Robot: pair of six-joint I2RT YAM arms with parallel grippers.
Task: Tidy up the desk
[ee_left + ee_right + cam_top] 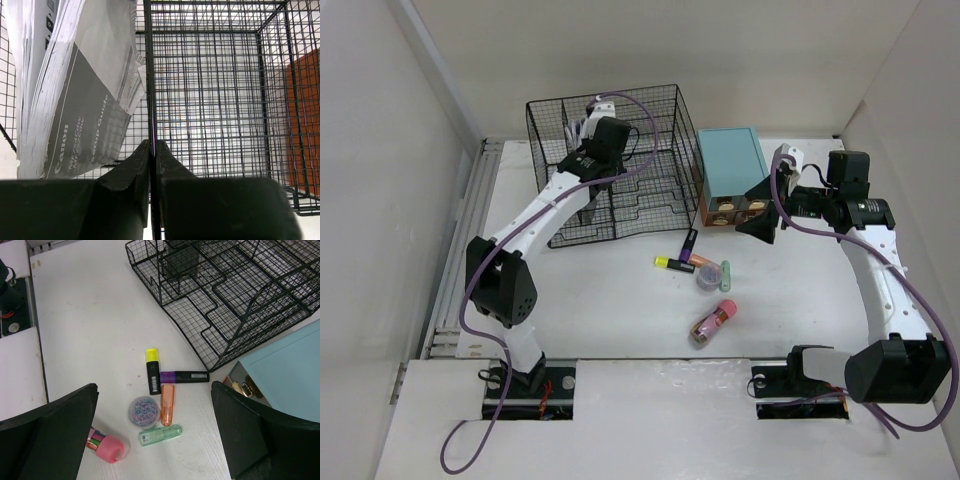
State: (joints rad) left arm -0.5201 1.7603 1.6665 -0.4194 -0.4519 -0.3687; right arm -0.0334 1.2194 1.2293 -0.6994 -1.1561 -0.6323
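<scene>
The white desk (620, 300) bears a black wire-mesh organizer (620, 170) at the back left. My left gripper (584, 128) reaches into the organizer from above. In the left wrist view its jaws (153, 145) are shut on a vertical wire divider, and a Canon setup guide with other papers (75, 100) stands in the slot to the left. My right gripper (760, 208) is open and empty, hovering in front of the teal drawer box (730, 170). In the right wrist view it (154, 390) frames loose items on the desk (85, 315).
Loose items lie mid-desk: a yellow highlighter (153, 371), a purple one (185, 376), an orange one (167, 404), a green one (160, 434), a tub of coloured clips (144, 411) and a pink-capped tube of pens (106, 447). White walls border the desk.
</scene>
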